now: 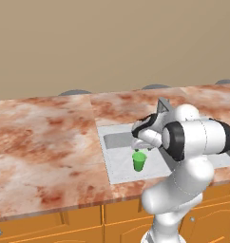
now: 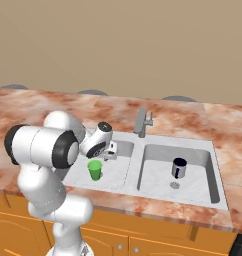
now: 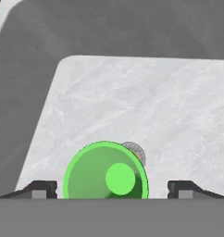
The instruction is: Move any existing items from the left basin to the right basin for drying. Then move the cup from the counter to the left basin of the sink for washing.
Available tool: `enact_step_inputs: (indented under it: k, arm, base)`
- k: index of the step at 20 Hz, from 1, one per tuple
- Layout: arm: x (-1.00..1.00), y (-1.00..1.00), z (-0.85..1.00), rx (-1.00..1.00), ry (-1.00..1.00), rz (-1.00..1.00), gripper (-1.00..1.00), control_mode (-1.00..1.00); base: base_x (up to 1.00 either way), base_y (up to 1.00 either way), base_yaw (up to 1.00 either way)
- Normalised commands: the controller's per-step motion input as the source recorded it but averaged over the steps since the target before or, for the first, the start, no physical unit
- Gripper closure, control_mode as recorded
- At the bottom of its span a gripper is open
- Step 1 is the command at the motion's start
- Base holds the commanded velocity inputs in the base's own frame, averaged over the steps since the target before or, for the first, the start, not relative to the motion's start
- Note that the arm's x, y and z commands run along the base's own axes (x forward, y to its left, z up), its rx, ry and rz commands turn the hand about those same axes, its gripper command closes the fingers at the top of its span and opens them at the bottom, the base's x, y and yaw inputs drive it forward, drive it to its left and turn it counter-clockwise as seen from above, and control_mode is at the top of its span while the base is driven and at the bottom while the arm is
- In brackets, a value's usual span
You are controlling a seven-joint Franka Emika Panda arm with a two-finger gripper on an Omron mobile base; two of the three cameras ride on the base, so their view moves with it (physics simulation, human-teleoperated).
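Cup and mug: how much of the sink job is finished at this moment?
Looks nearly finished. The dark mug stands in the right basin, and the cup stands upright in the left basin. The tool is open around the cup, not gripping; only pulling away is left.

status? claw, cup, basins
Claw open, straddling the cup from above. Cup upright in left basin. Dark mug in right basin. Nothing blocking.

Even, bright rendered light, soft faint shadows, no glare, slightly coarse and blurry throughout.

Cup (image 3: 105,172) smooth green plastic; sink (image 2: 143,150) grey marbled; counter (image 1: 45,142) mottled stone-look.
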Motion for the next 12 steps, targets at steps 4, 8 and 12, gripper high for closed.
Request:
enact_step_inputs:
  k: [4, 8, 12]
  arm:
    - [-0.19, 0.00, 0.81, -0.01, -0.06, 0.00, -1.00, -1.00]
    - [-0.27, 0.19, 0.81, -0.02, 0.00, 0.00, -1.00, -1.00]
    - [-0.16, 0.84, 0.65, -0.06, 0.00, 0.00, -1.00, -1.00]
  base:
    - [0.00, 0.00, 0.00]
    - [0.00, 0.00, 0.00]
    - [0.00, 0.00, 0.00]
